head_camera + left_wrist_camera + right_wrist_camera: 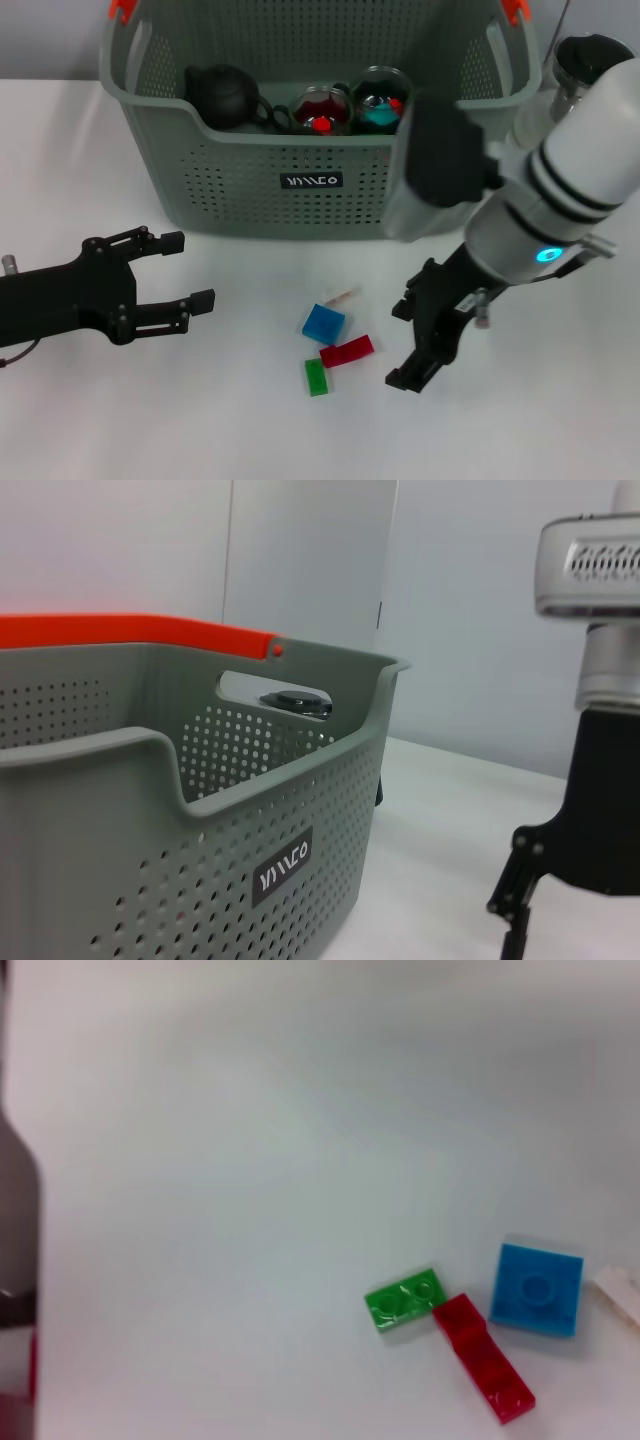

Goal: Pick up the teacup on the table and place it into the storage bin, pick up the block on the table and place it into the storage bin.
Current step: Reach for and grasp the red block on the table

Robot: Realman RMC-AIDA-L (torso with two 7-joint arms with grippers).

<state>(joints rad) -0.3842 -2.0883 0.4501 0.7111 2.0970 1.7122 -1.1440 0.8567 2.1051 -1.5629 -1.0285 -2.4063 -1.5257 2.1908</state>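
While both arms are hanging over the white bench (230,430), the count comes first: one storage bin (250,190) is sitting at the back, and four small blocks are lying in a cluster in front of it. That is one blue block (323,323), one red block (346,351), one green block (316,376) and one pale sliver of a block (340,297) just behind the blue one. Red is touching green at a corner in the right wrist view. Inside the bin, one black teapot (222,95) is resting at the left, and two glass teacups are standing beside it, one with red inside (322,108) and one with teal inside (379,100).

The left gripper (188,270) is hovering left of the blocks, its jaws spread wide, released, holding nothing and touching nothing. The right gripper (418,340) is hanging just right of the red block, pointing down toward the bench, empty; its jaws are parted.
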